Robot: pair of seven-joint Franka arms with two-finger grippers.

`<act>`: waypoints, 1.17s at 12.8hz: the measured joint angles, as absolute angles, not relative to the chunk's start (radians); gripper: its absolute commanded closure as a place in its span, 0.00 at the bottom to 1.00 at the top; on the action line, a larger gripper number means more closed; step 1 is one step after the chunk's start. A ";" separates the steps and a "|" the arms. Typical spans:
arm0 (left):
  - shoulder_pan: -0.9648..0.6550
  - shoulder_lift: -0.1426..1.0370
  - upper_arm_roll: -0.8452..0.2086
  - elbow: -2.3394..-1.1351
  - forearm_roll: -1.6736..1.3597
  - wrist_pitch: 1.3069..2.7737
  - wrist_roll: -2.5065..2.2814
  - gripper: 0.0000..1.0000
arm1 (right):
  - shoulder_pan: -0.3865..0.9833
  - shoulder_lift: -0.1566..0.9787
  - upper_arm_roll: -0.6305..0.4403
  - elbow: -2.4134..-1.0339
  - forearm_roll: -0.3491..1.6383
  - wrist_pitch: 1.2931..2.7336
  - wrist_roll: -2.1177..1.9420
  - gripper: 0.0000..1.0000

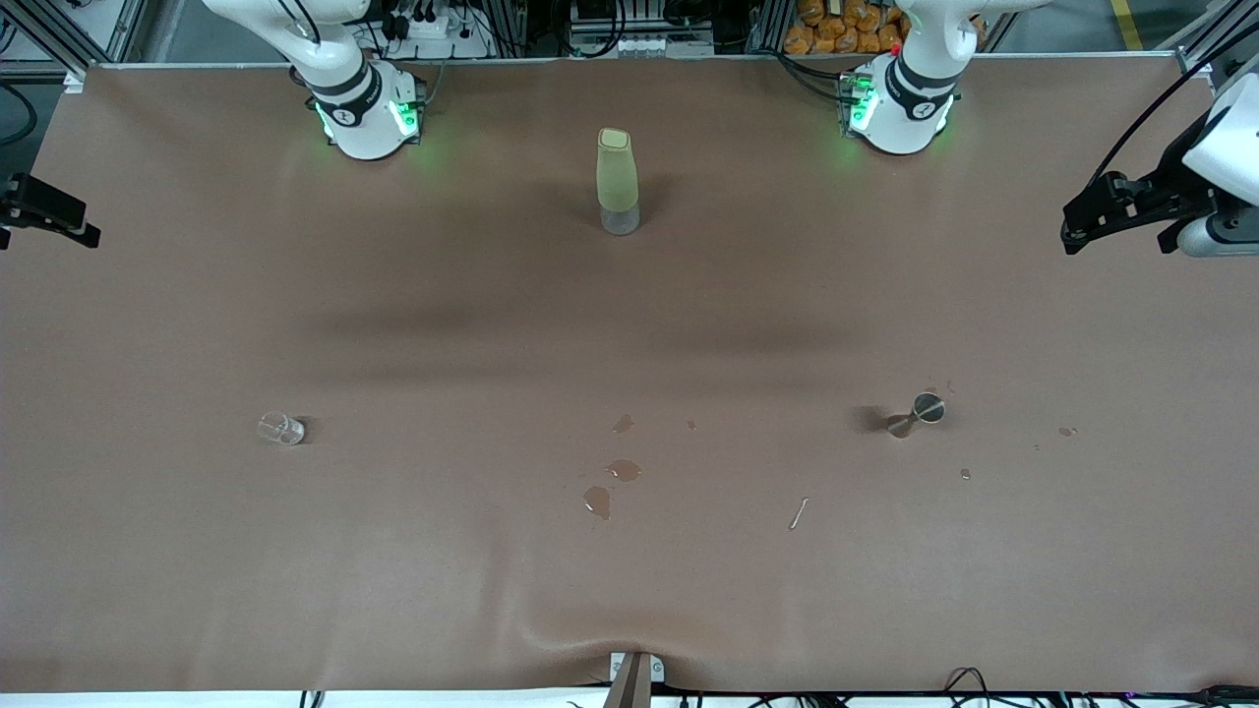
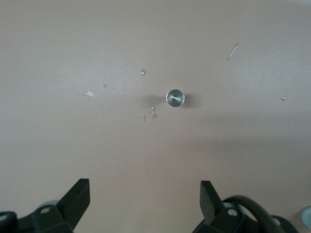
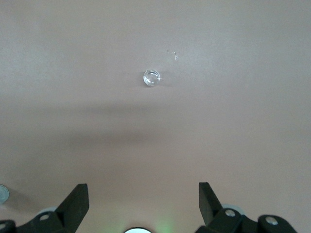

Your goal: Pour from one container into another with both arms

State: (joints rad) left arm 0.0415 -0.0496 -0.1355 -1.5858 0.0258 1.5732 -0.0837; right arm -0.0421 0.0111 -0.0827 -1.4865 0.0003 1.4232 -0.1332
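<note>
The tiny clear glass cup (image 1: 281, 428) stands upright toward the right arm's end of the table and shows from above in the right wrist view (image 3: 152, 77). The small silver jigger (image 1: 923, 411) stands upright toward the left arm's end, its round rim visible in the left wrist view (image 2: 175, 97). My left gripper (image 1: 1116, 231) hangs high over the table's edge at its own end, open and empty (image 2: 145, 187). My right gripper (image 1: 44, 211) hangs high over its own end, also open and empty (image 3: 143, 190). Both are well away from the cup and the jigger.
A tall pale yellow-green bottle (image 1: 618, 182) stands between the two arm bases, farther from the front camera. Wet patches (image 1: 623, 470) and small drops mark the brown cloth near the middle. A thin pale streak (image 1: 799, 512) lies nearer the camera than the jigger.
</note>
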 measured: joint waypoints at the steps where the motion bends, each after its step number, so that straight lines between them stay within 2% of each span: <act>1: 0.042 -0.048 -0.136 -1.586 0.026 1.573 -0.084 0.00 | -0.043 0.011 -0.083 -1.489 0.000 1.423 -0.133 0.00; 6: 0.053 -0.045 -0.132 -1.576 0.026 1.553 -0.074 0.00 | -0.048 0.012 -0.079 -1.501 0.000 1.424 -0.133 0.00; 9: 0.123 -0.023 -0.129 -1.578 -0.020 1.549 0.055 0.00 | -0.048 0.012 -0.076 -1.503 0.000 1.429 -0.143 0.00; 12: 0.241 0.035 -0.124 -1.587 -0.128 1.606 0.277 0.00 | -0.055 0.013 -0.077 -1.505 0.000 1.431 -0.213 0.00; 15: 0.308 0.078 -0.123 -1.657 -0.237 1.707 0.437 0.00 | -0.094 0.024 -0.079 -1.510 0.002 1.444 -0.311 0.00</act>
